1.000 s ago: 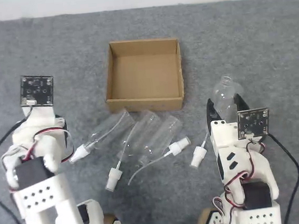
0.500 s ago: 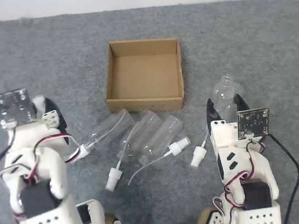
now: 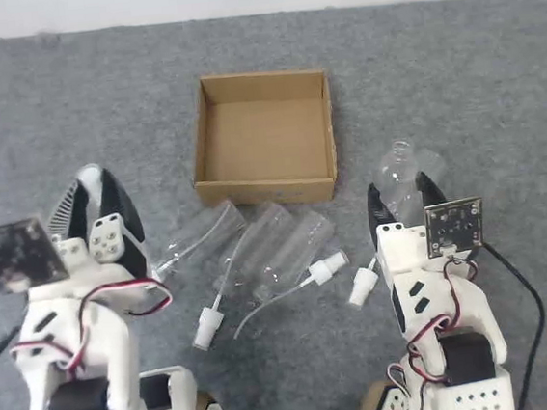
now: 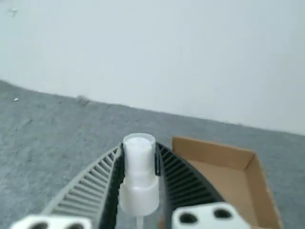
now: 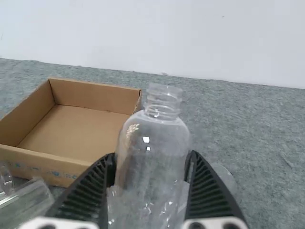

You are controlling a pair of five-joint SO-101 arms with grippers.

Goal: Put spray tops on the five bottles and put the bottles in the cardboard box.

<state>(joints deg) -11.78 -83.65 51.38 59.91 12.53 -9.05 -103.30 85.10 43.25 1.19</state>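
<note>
Left gripper [image 3: 94, 179] is clamped on a spray top [image 4: 139, 176], up off the tabletop [image 3: 494, 77]. Right gripper [image 5: 151, 159] squeezes an uncapped bottle [image 5: 155, 129] upright near the cardboard box [image 3: 266, 181]. My worry: the top probably misses that narrow neck, or the thin bottle tilts under the push.

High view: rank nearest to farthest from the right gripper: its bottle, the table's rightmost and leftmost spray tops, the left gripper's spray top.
1. Bottle, in the right gripper.
2. Rightmost spray top, beside that arm.
3. Leftmost spray top, lower middle.
4. Held spray top, far left.
</note>
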